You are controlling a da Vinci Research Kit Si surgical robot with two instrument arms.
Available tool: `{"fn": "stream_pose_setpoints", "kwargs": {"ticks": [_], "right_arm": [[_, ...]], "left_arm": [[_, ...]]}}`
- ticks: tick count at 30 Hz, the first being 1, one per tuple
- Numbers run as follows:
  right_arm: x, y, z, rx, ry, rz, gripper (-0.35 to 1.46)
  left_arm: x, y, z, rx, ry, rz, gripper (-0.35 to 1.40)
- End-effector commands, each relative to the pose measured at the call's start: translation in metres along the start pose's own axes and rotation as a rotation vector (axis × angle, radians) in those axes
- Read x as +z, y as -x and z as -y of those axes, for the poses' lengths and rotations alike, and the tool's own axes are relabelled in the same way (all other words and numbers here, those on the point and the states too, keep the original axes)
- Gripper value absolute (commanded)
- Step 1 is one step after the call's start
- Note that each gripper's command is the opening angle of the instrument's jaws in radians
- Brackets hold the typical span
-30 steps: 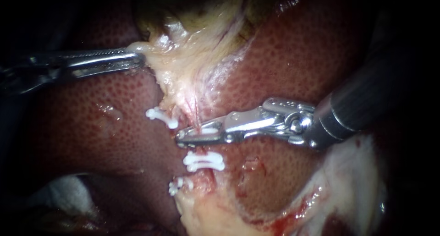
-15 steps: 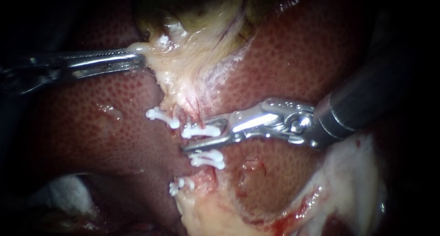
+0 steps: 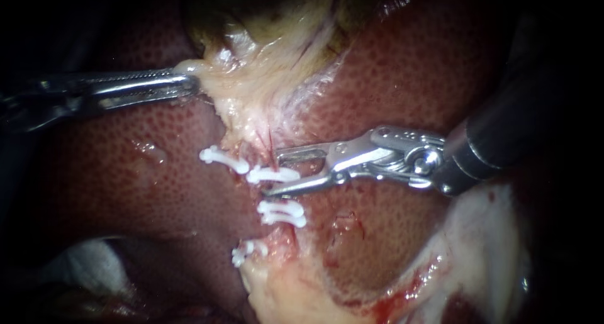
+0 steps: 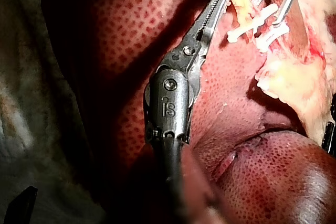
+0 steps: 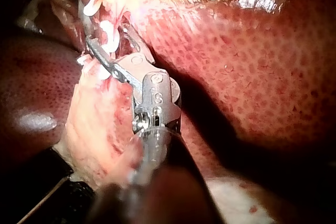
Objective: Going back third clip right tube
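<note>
The left instrument and right instrument show shiny silver metal, round pivot screws, dark shafts.

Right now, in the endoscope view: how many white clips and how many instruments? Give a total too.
White clips: 4
Instruments: 2 (left instrument, jaws shut on pale tissue; right instrument, jaws open)
Total: 6

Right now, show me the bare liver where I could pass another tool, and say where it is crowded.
Free: the dotted red-brown liver below the steel left instrument, left of the white clips; also above the right instrument. Crowded: the clip column, where the right instrument's open jaws flank one clip. The left jaws grip pale tissue.
</note>
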Motion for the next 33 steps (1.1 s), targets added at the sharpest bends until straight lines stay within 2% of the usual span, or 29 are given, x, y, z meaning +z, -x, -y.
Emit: {"fn": "stream_pose_setpoints", "kwargs": {"ticks": [1,9,16,24,33], "right_arm": [[-0.0001,0.0,0.0001,0.0,-0.002,0.0,0.49],[-0.0027,-0.0002,0.0012,-0.051,-0.018,0.005,0.49],[-0.0077,-0.0019,0.0036,-0.174,-0.036,0.008,0.49],[-0.0119,-0.0034,0.0062,-0.221,-0.017,0.005,0.49],[-0.0146,-0.0033,0.007,-0.232,-0.032,0.007,0.49]], "left_arm": [[0.0,0.0,0.0,0.0,0.0,0.0,-0.35],[-0.0001,0.0001,0.0,0.0,0.0,0.0,-0.35],[-0.0001,0.0002,0.0,0.001,0.0,0.0,-0.35],[-0.0001,0.0002,0.0,0.001,0.0,0.0,-0.35],[0.0,0.0003,0.0,0.002,-0.001,0.0,-0.35]]}}
